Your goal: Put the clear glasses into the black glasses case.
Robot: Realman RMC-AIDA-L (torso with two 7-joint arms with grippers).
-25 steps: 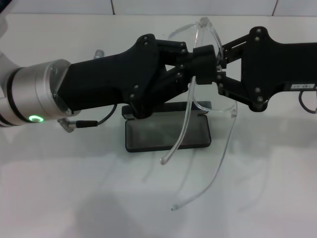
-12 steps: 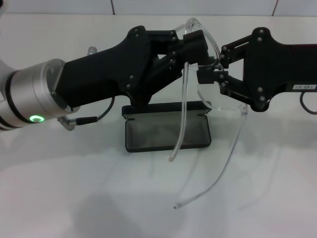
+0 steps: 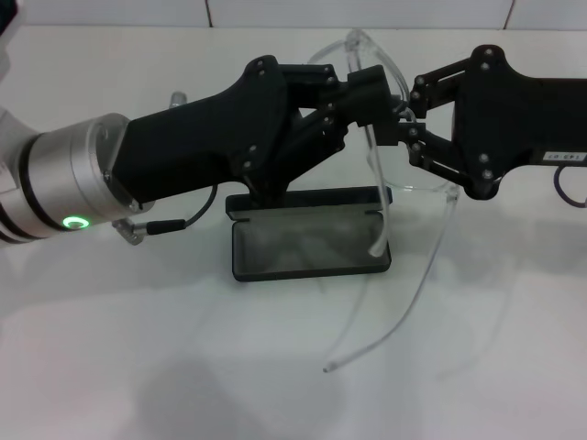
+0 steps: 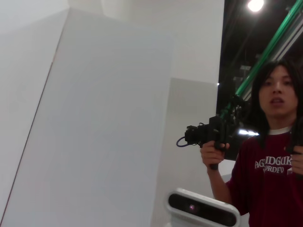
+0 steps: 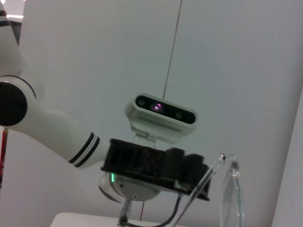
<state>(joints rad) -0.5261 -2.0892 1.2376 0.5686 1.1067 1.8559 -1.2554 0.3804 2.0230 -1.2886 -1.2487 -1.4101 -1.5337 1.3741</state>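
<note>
The clear glasses [image 3: 390, 119] are held up in the air above the black glasses case [image 3: 310, 240], lens front near 12 o'clock of the case, both thin temple arms hanging down toward the robot. One temple now drops to about the case's right end, its tip over the 3 o'clock corner; half a second ago that tip hung lower and further left, over the case's front edge. The other temple sweeps long to a tip near 6 o'clock on the counter [image 3: 183, 367], about where it was. Left pincer [image 3: 367, 87] comes in from 9 o'clock, pressed onto the glasses' frame at the upper edge; it sits slightly right of its earlier spot. Right pincer [image 3: 399, 124] comes in from 3 o'clock, its tips right at the frame beside the left one, about where they were; cannot tell whether it actually pinches. Case lies open and flat on the white counter, grey lining up, lid standing at the far side, unmoved. Right wrist view shows the left arm's pincer [image 5: 189, 172] with the glasses [image 5: 232, 198] held at it.
</note>
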